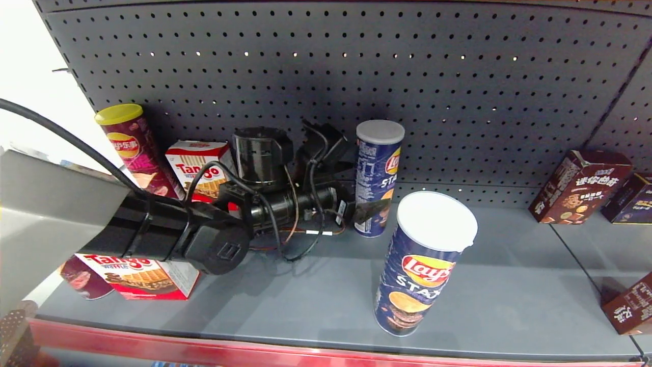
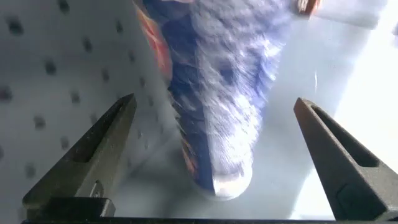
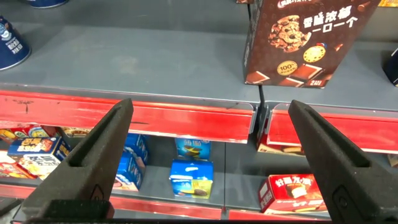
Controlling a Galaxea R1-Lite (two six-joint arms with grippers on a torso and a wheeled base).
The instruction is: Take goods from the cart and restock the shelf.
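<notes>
Two blue chip cans with white lids stand upright on the grey shelf [image 1: 316,285]. One can [image 1: 420,265] is near the front edge. The other [image 1: 378,178] is at the back by the pegboard. My left gripper [image 1: 368,206] is level with the lower part of that back can. In the left wrist view the left gripper [image 2: 214,102] is open, and the can [image 2: 217,93] lies between the fingers [image 2: 99,143] with a gap on each side. My right gripper [image 3: 209,104] is open and holds nothing, facing the shelf's red front edge below a brown cookie box [image 3: 301,40].
A maroon can with a yellow lid [image 1: 133,150] and two red wafer boxes [image 1: 201,165] [image 1: 140,275] crowd the shelf's left. Brown and dark blue boxes [image 1: 578,186] [image 1: 631,199] [image 1: 629,303] stand at the right. The pegboard [image 1: 305,66] closes the back. Lower shelves hold blue packets [image 3: 193,177].
</notes>
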